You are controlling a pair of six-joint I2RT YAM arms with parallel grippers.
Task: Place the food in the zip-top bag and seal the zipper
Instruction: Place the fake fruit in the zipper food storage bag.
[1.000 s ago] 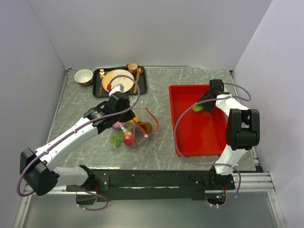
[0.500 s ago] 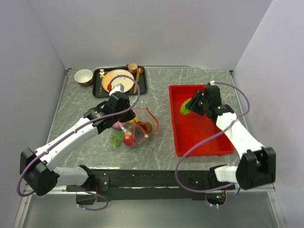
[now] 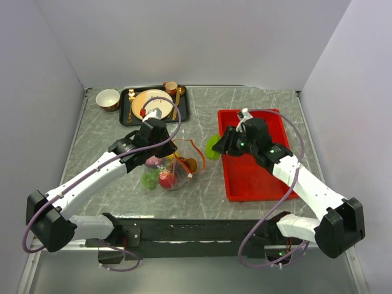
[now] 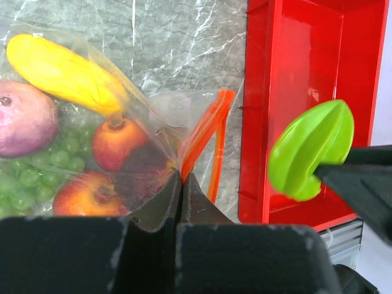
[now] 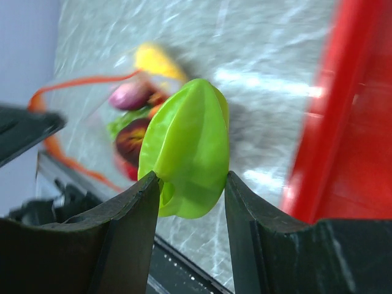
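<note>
Green ridged piece [image 5: 187, 141] clamped tight in right gripper [image 5: 191, 177], above table [image 3: 208, 104] between red tray [image 3: 251, 180] and zip-top bag [image 4: 153, 107]. Left gripper [image 4: 182, 184] pinched on bag edge, seemingly near zipper [image 4: 205, 128]. Other food [image 4: 67, 73] inside bag.

— Left side?
— Stretches diagonally from the near-left base, forward and to the right, with the forearm angled down. Keeps the left tool [image 4: 182, 184] pinched on a fold of the zip-top bag [image 4: 160, 113], with jaws pressed flat together and no gap showing.
— And the right?
— Extends from the near-right base, forward and across to the left, bent at the elbow. Grips the green food piece [image 5: 188, 138] in the right tool [image 5: 190, 184], with a finger against each side.
</note>
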